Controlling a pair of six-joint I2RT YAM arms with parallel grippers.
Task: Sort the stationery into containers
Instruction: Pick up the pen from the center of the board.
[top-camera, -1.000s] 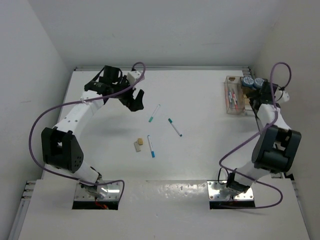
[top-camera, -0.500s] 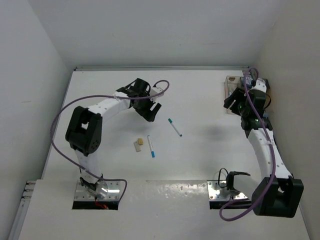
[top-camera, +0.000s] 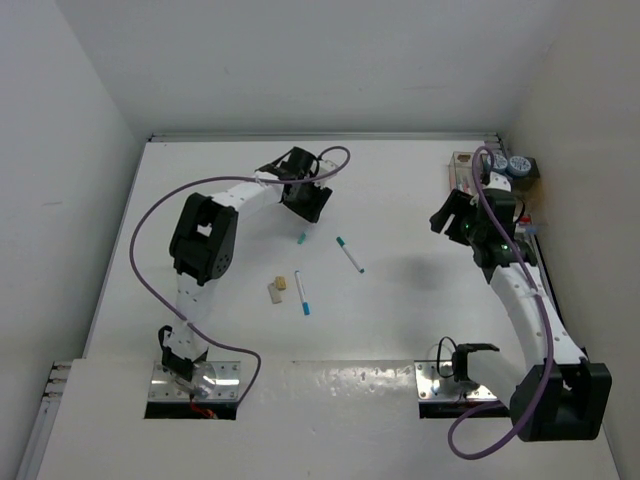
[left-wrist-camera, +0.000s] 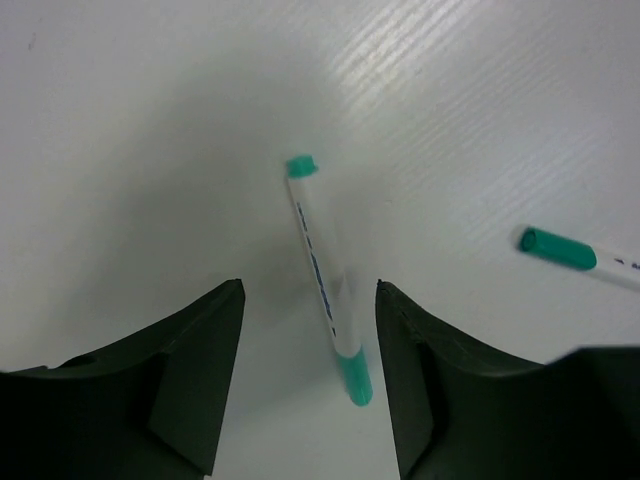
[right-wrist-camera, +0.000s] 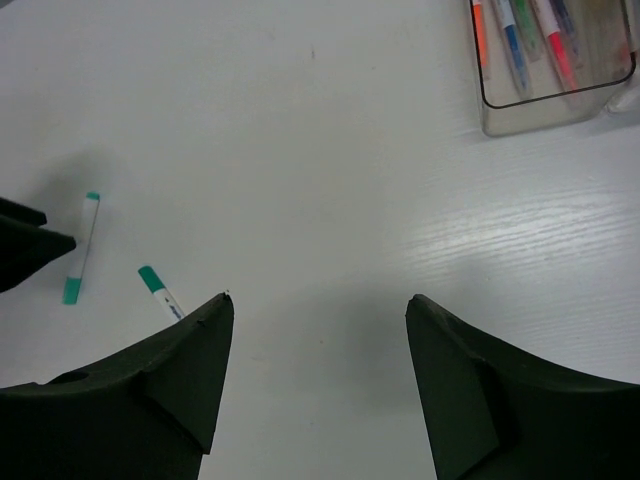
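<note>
- Currently, the left gripper (left-wrist-camera: 310, 400) is partly open and closing low over the table (top-camera: 400, 200), with nothing gripped.
- A teal-capped pen (left-wrist-camera: 322, 275) is seen lying flat on the surface between its fingers.
- A second teal-capped pen (left-wrist-camera: 560, 250) is seen nearby, apart from the first.
- The right gripper (right-wrist-camera: 315, 390) is likewise partly open, and nothing is held.
- Several pens (right-wrist-camera: 553, 42) are seen inside the clear box (right-wrist-camera: 540, 112).
- A blue-capped pen (top-camera: 301, 293) and two small blocks (top-camera: 274, 292) are seen near mid-table.
</note>
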